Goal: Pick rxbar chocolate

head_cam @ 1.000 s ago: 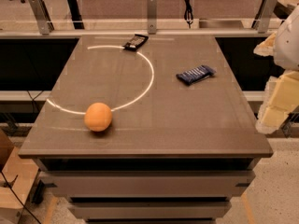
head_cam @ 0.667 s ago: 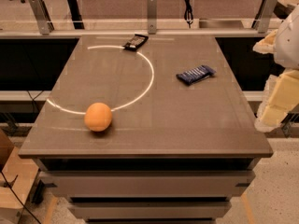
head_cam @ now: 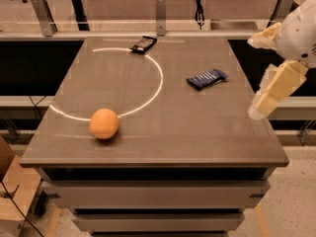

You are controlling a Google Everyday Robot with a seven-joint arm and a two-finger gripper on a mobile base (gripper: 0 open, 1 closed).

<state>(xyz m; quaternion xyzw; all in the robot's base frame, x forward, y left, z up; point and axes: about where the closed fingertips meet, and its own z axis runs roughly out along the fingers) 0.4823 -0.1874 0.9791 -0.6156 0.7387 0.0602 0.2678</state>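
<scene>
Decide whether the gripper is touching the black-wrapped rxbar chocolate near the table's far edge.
Apart. The camera view shows the gripper at the right edge of the table, far from the rxbar chocolate.

You see a table [head_cam: 197, 132] with a smooth, faintly sheened top. The rxbar chocolate [head_cam: 143, 44] has a glossy black wrapper, and the blue bar [head_cam: 207, 78] is film-wrapped too. The orange [head_cam: 104, 123] has matt skin. The pincer [head_cam: 270, 78], at the table's right edge, looks like matt cream plastic.
</scene>
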